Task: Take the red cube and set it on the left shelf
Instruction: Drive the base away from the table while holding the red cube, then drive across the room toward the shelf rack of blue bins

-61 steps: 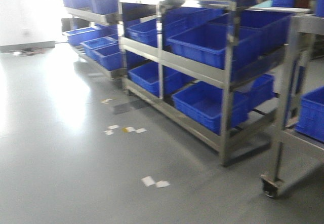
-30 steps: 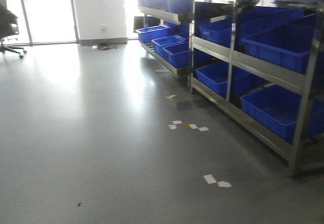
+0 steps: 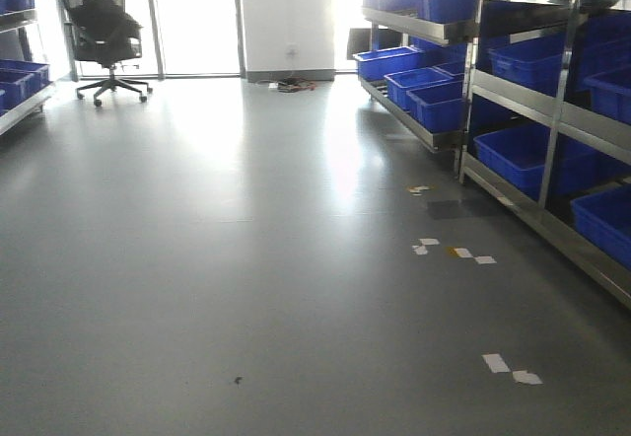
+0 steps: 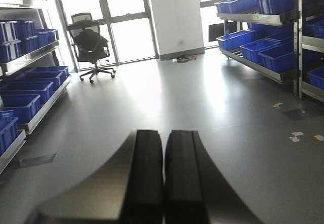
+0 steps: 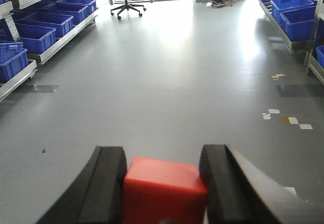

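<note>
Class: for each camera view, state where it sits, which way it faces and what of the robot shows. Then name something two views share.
Front view: mounted on the robot's front, facing the black office chair; no robot parts show.
Left wrist view: behind the left gripper, fingers shut and empty, facing the same way.
Right wrist view: behind the right gripper, fingers clamping the small red cube.
Shared: all three show the chair and the left-side steel rack of blue plastic crates.
</note>
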Available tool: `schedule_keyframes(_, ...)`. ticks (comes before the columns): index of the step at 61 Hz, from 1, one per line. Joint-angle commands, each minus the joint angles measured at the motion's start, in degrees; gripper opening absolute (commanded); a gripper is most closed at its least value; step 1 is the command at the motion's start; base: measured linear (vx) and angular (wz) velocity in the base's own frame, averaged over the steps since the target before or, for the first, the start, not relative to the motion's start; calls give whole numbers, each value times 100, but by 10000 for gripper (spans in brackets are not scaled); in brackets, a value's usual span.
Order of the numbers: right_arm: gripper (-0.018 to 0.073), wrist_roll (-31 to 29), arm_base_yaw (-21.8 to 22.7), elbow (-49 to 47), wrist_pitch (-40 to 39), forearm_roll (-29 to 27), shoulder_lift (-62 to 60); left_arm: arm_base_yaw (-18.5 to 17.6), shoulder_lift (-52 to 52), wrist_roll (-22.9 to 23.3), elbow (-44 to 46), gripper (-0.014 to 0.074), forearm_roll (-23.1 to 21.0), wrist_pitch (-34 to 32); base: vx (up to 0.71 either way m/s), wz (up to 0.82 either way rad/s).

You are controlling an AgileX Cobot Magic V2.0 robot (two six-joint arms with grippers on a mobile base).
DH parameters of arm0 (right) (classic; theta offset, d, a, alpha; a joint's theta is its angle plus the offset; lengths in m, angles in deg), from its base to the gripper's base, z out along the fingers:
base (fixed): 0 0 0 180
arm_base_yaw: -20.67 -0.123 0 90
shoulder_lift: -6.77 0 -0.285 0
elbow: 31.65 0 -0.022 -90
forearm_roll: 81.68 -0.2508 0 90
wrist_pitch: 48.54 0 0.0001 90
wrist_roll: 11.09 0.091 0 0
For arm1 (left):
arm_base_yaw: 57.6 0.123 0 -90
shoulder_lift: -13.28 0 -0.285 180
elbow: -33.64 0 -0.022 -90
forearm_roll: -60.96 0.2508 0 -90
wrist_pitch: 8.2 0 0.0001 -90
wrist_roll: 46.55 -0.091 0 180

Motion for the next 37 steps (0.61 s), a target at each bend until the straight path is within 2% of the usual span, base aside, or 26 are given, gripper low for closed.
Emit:
schedule_keyframes(1,49,-29,20,-158,-480,15,-18,-31,40,-3,-126,106,-27,-518,1,9)
schedule_keyframes(10,49,-29,20,-158,-480,15,-18,-31,40,-3,-126,106,-27,-518,6,37)
schedule_keyframes(37,49,-29,20,-158,-480,15,-18,-31,40,-3,-126,106,-27,-518,16,14)
